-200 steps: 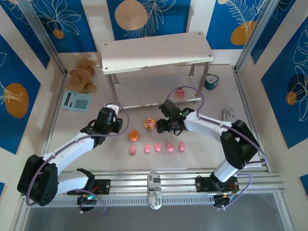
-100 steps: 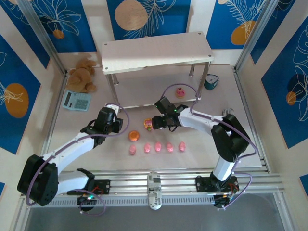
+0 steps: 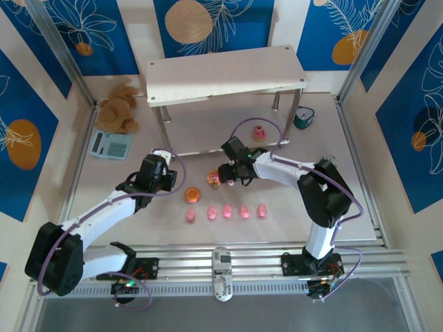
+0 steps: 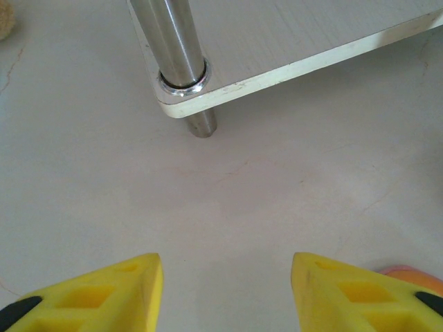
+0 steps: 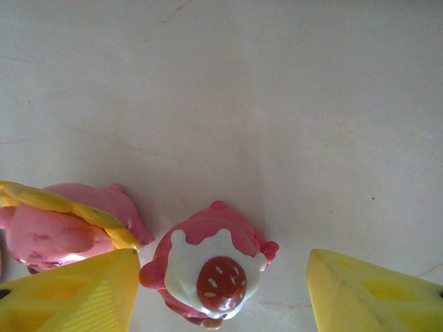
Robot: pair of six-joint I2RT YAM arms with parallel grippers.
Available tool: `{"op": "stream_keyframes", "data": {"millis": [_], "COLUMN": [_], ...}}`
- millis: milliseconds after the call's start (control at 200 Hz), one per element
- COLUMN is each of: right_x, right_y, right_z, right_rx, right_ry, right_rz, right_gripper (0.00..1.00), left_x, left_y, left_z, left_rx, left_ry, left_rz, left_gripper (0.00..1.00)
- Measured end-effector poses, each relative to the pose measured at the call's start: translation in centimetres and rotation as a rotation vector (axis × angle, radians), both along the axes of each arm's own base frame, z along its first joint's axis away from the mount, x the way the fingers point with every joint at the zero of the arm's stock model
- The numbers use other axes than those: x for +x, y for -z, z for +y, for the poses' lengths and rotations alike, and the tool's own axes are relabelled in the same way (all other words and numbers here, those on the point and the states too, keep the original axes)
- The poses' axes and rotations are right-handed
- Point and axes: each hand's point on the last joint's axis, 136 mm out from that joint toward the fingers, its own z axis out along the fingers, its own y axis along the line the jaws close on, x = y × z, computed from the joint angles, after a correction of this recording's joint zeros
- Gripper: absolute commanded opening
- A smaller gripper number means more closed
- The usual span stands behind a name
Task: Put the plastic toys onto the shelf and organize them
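Loosely, right gripper (image 5: 223, 287) jaws apart astride cupcake figure (image 5: 211, 273); left gripper (image 4: 226, 277) likewise apart near shelf (image 4: 291, 41) corner.

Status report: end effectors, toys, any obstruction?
Left end effector open, empty, by shelf leg. Right end effector open, straddling cupcake figure. Second figure crowds one finger.

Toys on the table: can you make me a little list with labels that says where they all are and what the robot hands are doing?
piglets: five in a row on the table
orange round piece: on the table, just behind the row's left end
shelf cupcake: standing on the lower board of the shelf
strawberry cupcake: on the table, another pink toy beside it
right gripper: open, one finger each side of the strawberry cupcake
left gripper: open, holding nothing, facing a shelf leg
teddy bear, calculator: table's far left
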Motion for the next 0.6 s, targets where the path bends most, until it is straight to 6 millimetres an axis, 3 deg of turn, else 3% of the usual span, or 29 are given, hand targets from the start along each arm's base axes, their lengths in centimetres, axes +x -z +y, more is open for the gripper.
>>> {"op": "stream_keyframes", "data": {"millis": [600], "right_x": [0.53], "right_y": [0.44], "right_z": [0.50], "right_rx": [0.006], "right_ry": [-0.013], "right_rz": [0.005], "right_gripper": [0.56], "left_x": [-0.01], "left_y": [0.01], "left_z": [0.00], "left_rx": [0.006], "left_ry": [0.006], "left_rz": [-0.001], "left_gripper": [0.52]}}
